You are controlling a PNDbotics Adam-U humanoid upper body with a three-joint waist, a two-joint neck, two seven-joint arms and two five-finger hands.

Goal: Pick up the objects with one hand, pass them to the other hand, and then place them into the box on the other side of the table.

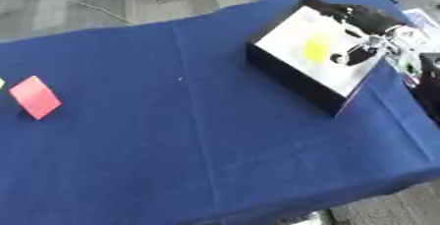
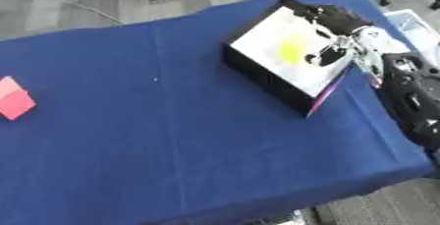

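The fingers [image 1: 337, 58] of the right hand [image 1: 365, 27] stretch out nearly level over the box [image 1: 292, 79], and they look straight and loose, with nothing between them. The hand is black with silver parts, and it reaches in from the far right corner of the surface [image 1: 198, 140]. Right under the fingers, inside the box, lies a yellow thing [image 1: 316, 50]. It rests on the pale floor of the box, and the fingertips are just beside it; it is hard to tell if they touch it. The box has dark walls and sits close to the far right corner of the surface, turned a bit askew. The right arm [image 2: 412, 96] shows as a big black shape along the right edge. The surface is covered with a blue cloth. Far away from the box, near the left edge, a red block [image 1: 34, 97] stands on the cloth. A tiny pale thing [image 1: 2, 82] peeks in at the left edge just beside the red block. The left hand does not show.
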